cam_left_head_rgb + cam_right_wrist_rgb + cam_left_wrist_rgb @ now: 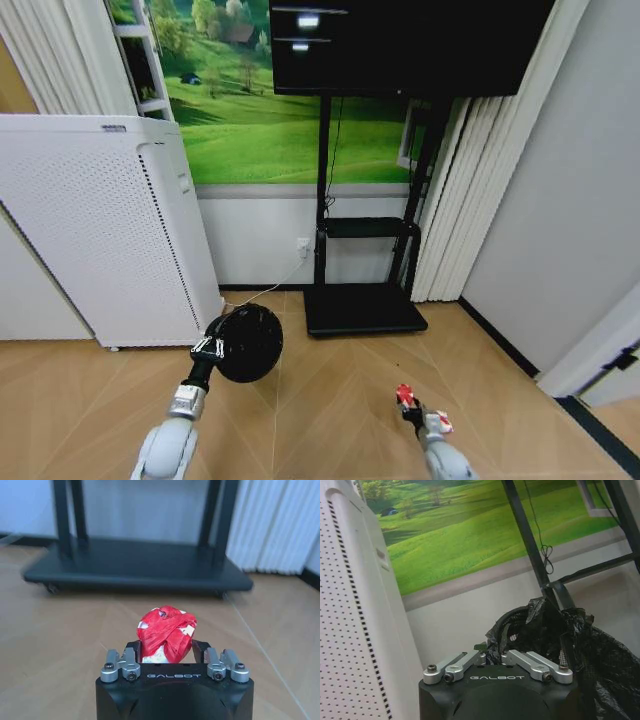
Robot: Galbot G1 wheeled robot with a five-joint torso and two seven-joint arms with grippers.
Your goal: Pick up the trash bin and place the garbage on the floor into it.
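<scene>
Left end effector [207, 349] grips trash bin [245, 343] by its rim; light, stiff mesh. Right end effector [167, 651] pinches crumpled wrapper [166, 633]: soft, featherlight.

Both arms ended in pale grey rounded forearm shells with silver wrist collars. The left gripper [492, 656] and right gripper [167, 652] each had a matte black housing marked "GALBOT" in white, with brushed silver finger linkages pinned by dark hex-socket screws on top.

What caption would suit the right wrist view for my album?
Right tool holding a crumpled red-and-white wrapper above the parquet floor, facing the black TV stand base.
</scene>
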